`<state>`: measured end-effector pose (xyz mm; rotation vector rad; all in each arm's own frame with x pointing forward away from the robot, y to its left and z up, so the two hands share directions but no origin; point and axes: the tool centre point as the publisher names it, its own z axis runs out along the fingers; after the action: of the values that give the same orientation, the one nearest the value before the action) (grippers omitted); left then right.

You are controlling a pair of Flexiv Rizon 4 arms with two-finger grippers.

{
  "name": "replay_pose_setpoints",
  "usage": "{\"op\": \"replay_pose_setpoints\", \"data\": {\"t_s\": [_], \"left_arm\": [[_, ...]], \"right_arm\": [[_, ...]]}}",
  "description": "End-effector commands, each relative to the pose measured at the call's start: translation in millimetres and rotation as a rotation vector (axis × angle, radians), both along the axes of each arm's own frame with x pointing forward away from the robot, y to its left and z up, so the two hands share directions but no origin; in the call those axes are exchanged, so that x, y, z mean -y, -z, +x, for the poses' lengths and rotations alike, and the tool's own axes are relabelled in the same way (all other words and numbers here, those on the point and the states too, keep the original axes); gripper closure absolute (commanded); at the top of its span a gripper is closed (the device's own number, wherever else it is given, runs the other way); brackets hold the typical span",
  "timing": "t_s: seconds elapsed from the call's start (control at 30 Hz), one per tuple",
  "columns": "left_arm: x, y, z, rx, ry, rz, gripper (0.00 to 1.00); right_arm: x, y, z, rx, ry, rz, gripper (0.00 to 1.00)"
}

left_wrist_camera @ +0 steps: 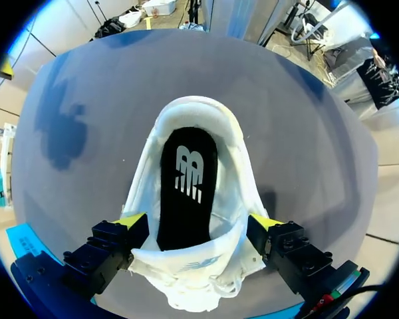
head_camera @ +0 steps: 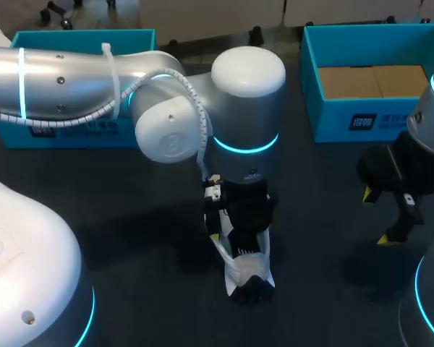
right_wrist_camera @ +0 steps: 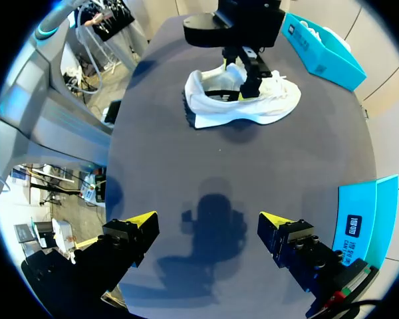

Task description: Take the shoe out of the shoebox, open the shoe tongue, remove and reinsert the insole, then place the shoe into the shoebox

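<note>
A white shoe (head_camera: pixel 240 269) stands upright on the dark table, near the middle front. In the left wrist view its opening (left_wrist_camera: pixel 206 113) faces me, with a black insole (left_wrist_camera: pixel 186 199) lying flat inside. My left gripper (head_camera: pixel 239 238) hangs right over the shoe, open wide. Its yellow-tipped fingers (left_wrist_camera: pixel 130 220) flank the shoe's sides by the tongue (left_wrist_camera: pixel 193 269), and I cannot tell whether they touch it. The right wrist view shows the shoe (right_wrist_camera: pixel 266 106) side-on under the left gripper (right_wrist_camera: pixel 243 83). My right gripper (head_camera: pixel 385 217) hovers open and empty over bare table at the right, well apart from the shoe.
A teal shoebox (head_camera: pixel 376 119) with brown cardboard inside stands at the back right. A second teal box (head_camera: pixel 72 134) sits at the back left, partly behind my left arm. A teal box edge (right_wrist_camera: pixel 359 219) lies beside my right gripper (right_wrist_camera: pixel 209 226).
</note>
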<state>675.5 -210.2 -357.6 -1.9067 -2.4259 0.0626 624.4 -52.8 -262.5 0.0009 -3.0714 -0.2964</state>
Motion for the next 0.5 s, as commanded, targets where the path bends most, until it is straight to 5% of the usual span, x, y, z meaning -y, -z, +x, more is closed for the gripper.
{"op": "replay_pose_setpoints", "data": {"t_s": [0.03, 0.5], "left_arm": [[-3.7, -3.0, -0.9, -0.026, 0.022, -0.015, 0.00], [3.1, 2.0, -16.8, -0.012, 0.078, -0.003, 0.00]], "right_arm": [[-0.1, 1.0, -0.8, 0.002, 0.000, -0.001, 0.00], [-0.1, 1.0, -0.8, 0.002, 0.000, -0.001, 0.00]]}}
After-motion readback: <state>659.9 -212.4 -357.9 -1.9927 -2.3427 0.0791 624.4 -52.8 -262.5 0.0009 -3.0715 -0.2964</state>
